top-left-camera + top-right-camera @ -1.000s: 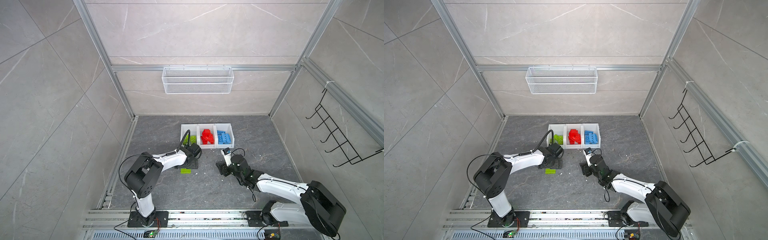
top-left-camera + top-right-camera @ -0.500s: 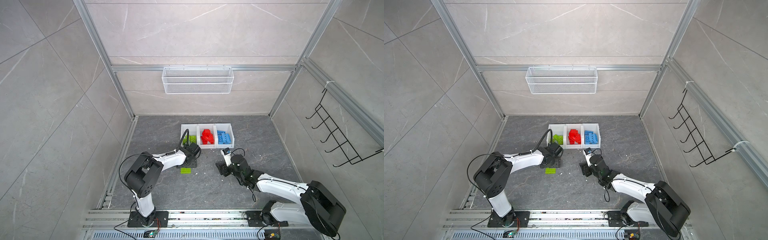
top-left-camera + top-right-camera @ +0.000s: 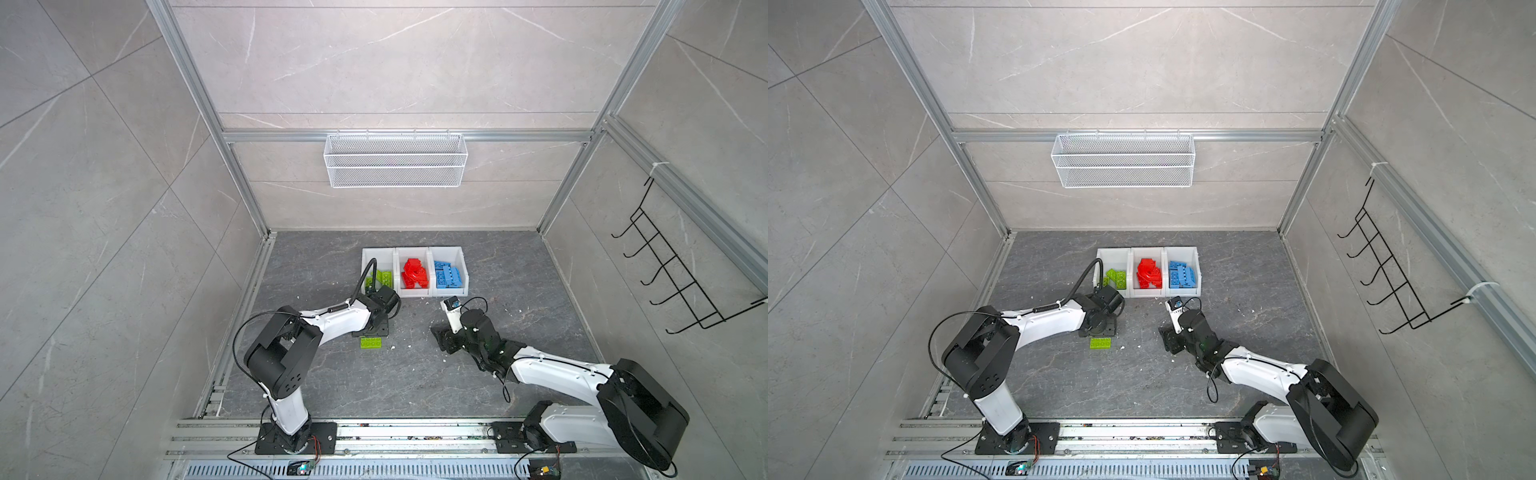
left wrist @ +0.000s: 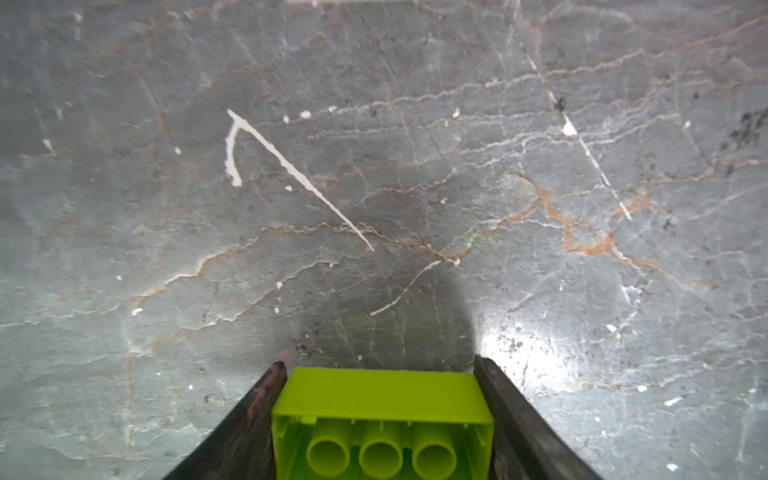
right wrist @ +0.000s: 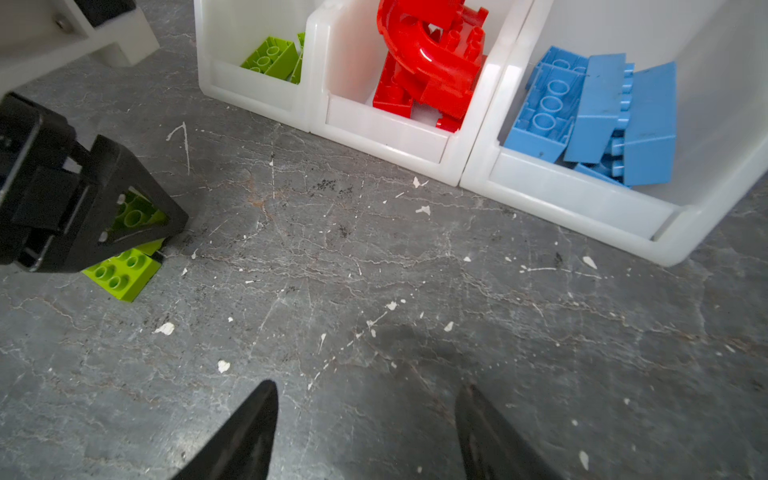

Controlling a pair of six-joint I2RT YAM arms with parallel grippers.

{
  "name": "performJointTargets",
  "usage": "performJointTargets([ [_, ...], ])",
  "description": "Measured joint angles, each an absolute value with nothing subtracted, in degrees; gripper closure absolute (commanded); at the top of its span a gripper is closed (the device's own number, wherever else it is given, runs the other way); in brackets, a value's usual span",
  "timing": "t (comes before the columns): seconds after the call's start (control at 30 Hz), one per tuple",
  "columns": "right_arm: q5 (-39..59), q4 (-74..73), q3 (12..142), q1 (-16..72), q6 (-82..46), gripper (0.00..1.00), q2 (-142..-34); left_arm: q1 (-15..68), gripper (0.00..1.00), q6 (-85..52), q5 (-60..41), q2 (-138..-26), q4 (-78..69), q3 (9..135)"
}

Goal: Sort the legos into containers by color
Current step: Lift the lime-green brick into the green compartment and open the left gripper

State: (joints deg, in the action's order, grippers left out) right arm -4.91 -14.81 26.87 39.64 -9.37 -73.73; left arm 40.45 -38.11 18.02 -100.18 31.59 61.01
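Pale grey marble-look tiles (image 3: pixel 395 62) are covering the back wall and both side walls, with thin white veins running across them. Aluminium posts (image 3: pixel 210 124) are framing the cell, and a crossbar (image 3: pixel 270 136) is carrying a white wire mesh basket (image 3: pixel 395 170) (mounted high on the back wall). A black wire hook rack (image 3: pixel 675 262) is hanging on the right-hand wall. The dark grey stone floor (image 3: pixel 374 382) is showing white flecks and scratches, and a bright glare (image 4: pixel 540 353) is bouncing off it. Slotted metal rails (image 3: pixel 415 432) are running along the near edge.
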Motion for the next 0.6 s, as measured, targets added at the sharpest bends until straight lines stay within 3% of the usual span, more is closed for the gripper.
performJointTargets([
  [0.6, -4.7, -14.8, 26.9, 39.6, -9.4, 0.31, -73.9, 33.6, 0.38, -27.3, 18.0, -103.8, 32.3, 82.8],
])
